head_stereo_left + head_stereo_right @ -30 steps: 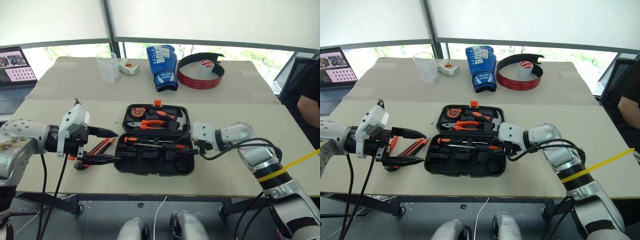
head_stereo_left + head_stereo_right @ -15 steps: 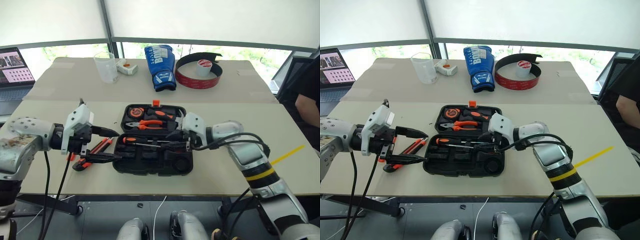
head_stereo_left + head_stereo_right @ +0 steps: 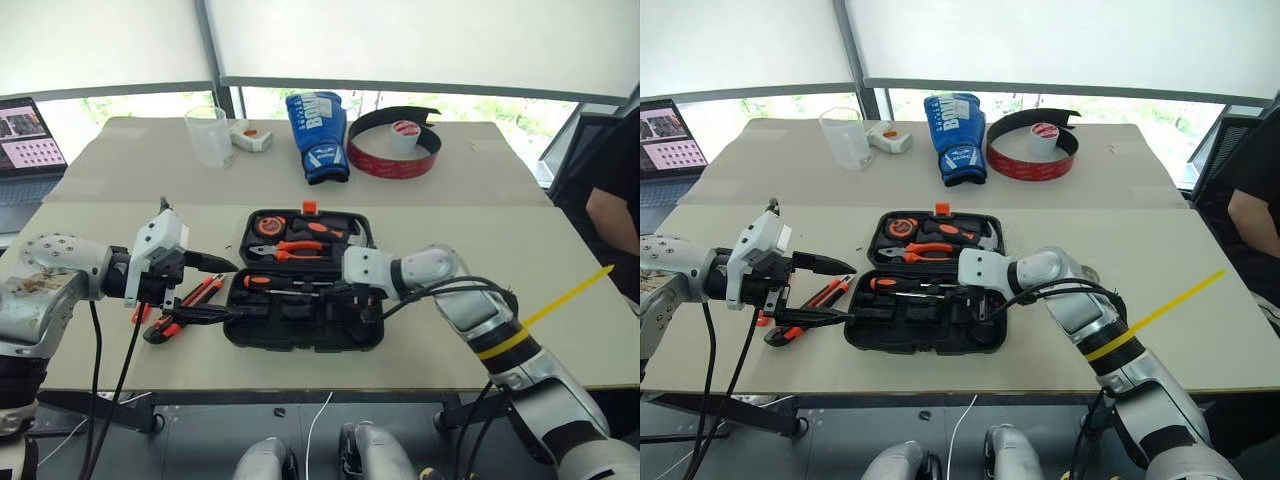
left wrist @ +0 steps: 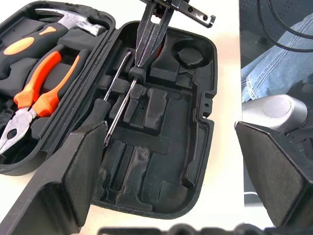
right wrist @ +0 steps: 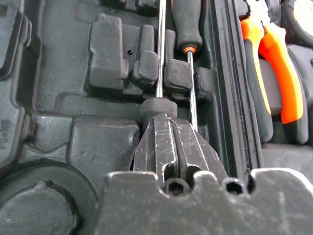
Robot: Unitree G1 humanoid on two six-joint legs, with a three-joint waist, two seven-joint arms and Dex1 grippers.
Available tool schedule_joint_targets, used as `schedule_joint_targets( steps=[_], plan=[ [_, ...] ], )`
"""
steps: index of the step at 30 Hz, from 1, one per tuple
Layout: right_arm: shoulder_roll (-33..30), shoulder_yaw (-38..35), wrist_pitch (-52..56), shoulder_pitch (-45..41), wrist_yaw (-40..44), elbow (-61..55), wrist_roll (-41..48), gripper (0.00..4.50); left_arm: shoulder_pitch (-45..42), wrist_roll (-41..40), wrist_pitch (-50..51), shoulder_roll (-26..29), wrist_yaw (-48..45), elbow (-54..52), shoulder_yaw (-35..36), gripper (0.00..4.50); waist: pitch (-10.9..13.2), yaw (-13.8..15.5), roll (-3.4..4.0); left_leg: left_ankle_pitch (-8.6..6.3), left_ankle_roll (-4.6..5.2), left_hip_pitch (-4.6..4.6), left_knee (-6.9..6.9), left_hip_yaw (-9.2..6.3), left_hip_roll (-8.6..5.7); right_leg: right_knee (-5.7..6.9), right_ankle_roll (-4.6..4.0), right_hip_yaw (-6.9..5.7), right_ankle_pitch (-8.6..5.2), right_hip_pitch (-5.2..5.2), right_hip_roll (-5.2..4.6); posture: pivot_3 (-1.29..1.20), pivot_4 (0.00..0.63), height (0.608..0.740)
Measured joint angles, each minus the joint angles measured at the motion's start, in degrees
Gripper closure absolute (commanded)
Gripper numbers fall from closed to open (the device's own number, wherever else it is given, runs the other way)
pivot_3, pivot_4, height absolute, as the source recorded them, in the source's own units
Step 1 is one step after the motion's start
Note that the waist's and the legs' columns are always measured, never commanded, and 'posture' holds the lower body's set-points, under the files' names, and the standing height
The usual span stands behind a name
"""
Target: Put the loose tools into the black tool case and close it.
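The black tool case (image 3: pixel 300 328) lies open mid-table; its far half holds pliers, a hammer and a tape measure. Two screwdrivers (image 4: pixel 119 105) rest in the near half. My right gripper (image 5: pixel 166 122) is shut, its tip against the black shaft end of one screwdriver's handle (image 5: pixel 156 106), with nothing between its fingers. It also reaches over the case (image 3: pixel 348 293) from the right. Left of the case, my left gripper (image 3: pixel 232 290) hovers open above loose orange-and-black tools (image 3: pixel 200 293) lying on the table.
At the back stand a clear cup (image 3: pixel 208 135), a blue boxing glove (image 3: pixel 318 135) and a black-and-red curved band (image 3: pixel 400 158) around a small roll (image 3: pixel 406 133). A laptop (image 3: pixel 25 140) sits far left. A person (image 3: pixel 615 200) sits at the right edge.
My right gripper has shut and slid left over the case's near half to the screwdriver handle. The left gripper has stayed open in place.
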Motion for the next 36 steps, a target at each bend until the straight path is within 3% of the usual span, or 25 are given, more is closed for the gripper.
schedule_joint_targets(
  steps=[6,10,13,16,19,23,27,30,36],
  plan=[
    [4.78,-5.11,3.23,0.96,0.19,-0.25,6.95,4.48,4.38,0.08,-0.34,-0.06,2.17,0.15,2.21,0.00,0.02,-0.58,0.00,0.06,-0.09,-0.19,-0.03,0.05,0.01,0.29,-0.11,0.10,-0.01,-0.37,0.01,0.00,0.150,0.727],
    [2.94,-14.16,13.26,-0.25,2.34,-6.98,18.45,3.39,15.92,-0.03,1.24,-0.39,7.90,-1.78,11.98,0.00,0.06,-0.20,0.03,0.06,-0.10,-0.33,-0.03,0.04,0.00,0.48,-0.58,0.10,0.17,-0.63,-0.05,0.00,0.150,0.727],
    [-0.94,-19.29,18.82,-0.17,4.62,-12.66,25.30,2.18,27.15,0.59,2.87,-3.83,13.60,-4.31,22.80,0.00,0.06,-0.04,0.04,0.04,-0.09,-0.32,-0.10,0.00,0.00,0.40,-0.59,0.09,0.15,-0.63,-0.10,0.00,0.150,0.727],
    [-4.36,-21.26,22.32,1.02,6.68,-16.82,30.27,1.23,39.39,1.79,4.81,-8.27,18.24,-8.53,32.96,0.00,0.06,0.01,0.02,0.01,-0.12,-0.29,-0.12,-0.02,0.01,0.38,-0.28,0.08,-0.05,-0.61,-0.13,0.00,0.150,0.727],
    [-6.82,-21.67,23.91,2.81,7.96,-19.01,32.96,0.15,47.47,3.78,4.71,-11.55,21.36,-11.00,38.30,0.00,0.07,0.42,0.02,-0.31,-0.58,-0.30,-0.12,-0.03,0.00,0.36,-0.22,0.06,-0.10,-0.61,-0.20,0.00,0.150,0.727],
    [-9.29,-21.43,23.97,4.88,9.15,-21.69,33.99,0.02,52.39,4.53,5.44,-15.53,25.63,-11.19,43.01,0.00,0.06,1.32,0.01,-0.35,-0.58,-0.25,-0.12,-0.04,0.00,0.38,-0.20,0.02,-0.11,-0.59,-0.26,0.00,0.150,0.727],
    [-9.89,-21.41,23.97,5.24,9.05,-22.83,34.69,0.02,49.24,4.23,9.71,-15.24,29.78,-10.43,42.87,0.00,0.05,2.05,-0.01,-0.36,-0.55,-0.31,-0.12,-0.12,-0.01,0.38,-0.20,-0.08,-0.11,-0.59,-0.25,0.00,0.150,0.727],
    [-10.27,-21.16,23.97,5.97,8.76,-24.07,35.65,0.02,38.51,3.07,16.43,-10.99,33.70,-6.42,39.49,0.00,0.02,2.84,-0.06,-0.33,-0.58,-0.41,-0.10,-0.23,-0.01,0.37,-0.22,-0.22,-0.10,-0.58,-0.23,0.00,0.150,0.727],
    [-11.00,-21.33,23.88,7.93,6.54,-26.95,36.09,0.02,20.57,2.11,27.43,-5.45,38.17,1.66,28.51,0.00,0.04,1.67,-0.16,-0.36,-0.51,-0.47,-0.11,-0.16,-0.07,0.35,-0.49,-0.34,0.09,-0.57,-0.33,0.00,0.150,0.727]
  ],
)
